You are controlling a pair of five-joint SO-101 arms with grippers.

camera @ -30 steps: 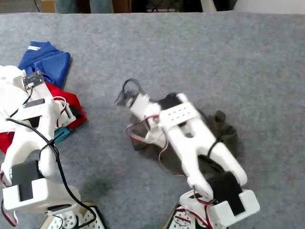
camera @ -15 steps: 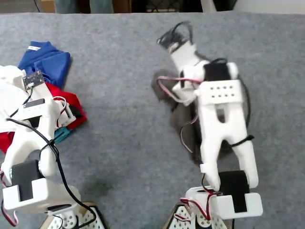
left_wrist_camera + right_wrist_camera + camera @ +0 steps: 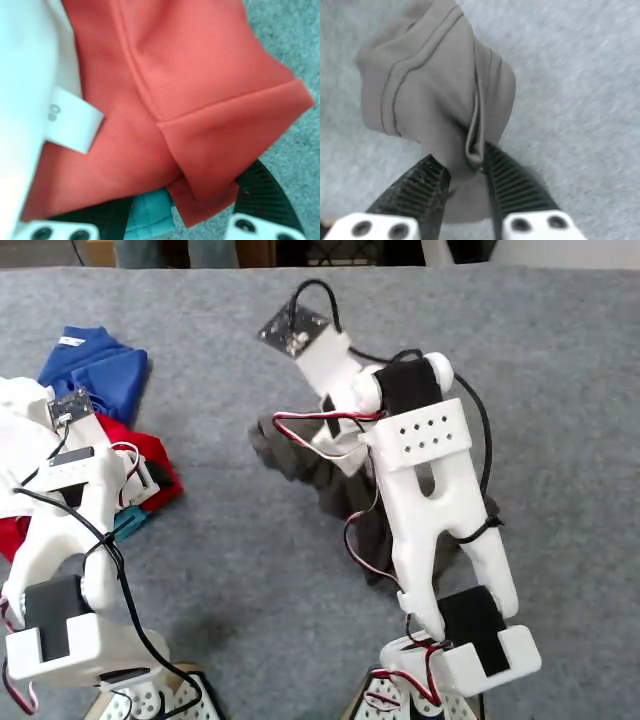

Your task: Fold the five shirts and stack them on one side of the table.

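**Grey shirt pinched in the right jaws; the rest of the pile sits at the left jaws**

Your right jaws are nearly closed on a thin fold of the grey shirt [image 3: 290,458]. The wrist view shows a seamed edge nipped between them and the rest bunched just beyond the tips. From the jaws the cloth trails back toward that arm's base, lying crumpled on the bench [image 3: 560,360] and partly hidden under the arm.

Your left jaws stand wide. The hem of the red shirt [image 3: 200,75] lies across the gap between them, and a strip of teal cloth [image 3: 147,212], probably another shirt, shows underneath close to the jaws. The white shirt [image 3: 25,60], with its sewn label [image 3: 70,120], lies to one side of the gap. The blue shirt [image 3: 100,370] lies beyond the pile, farther from the jaws.

Expect the grey shirt to handle as light, limp cloth. It will not hold a shape, it will drape from wherever you pinch it, and it will probably drag and catch on the felt-like bench rather than slide. A grip on a single thin fold can slip out if you pull hard, and a mid-cloth grip leaves the rest balled up. I'd take hold at a hem corner or a shoulder seam, where the stitching gives the jaws something thicker to bite. Spread the shirt flat before you fold it. It is not yet flat, and none of the five looks folded.
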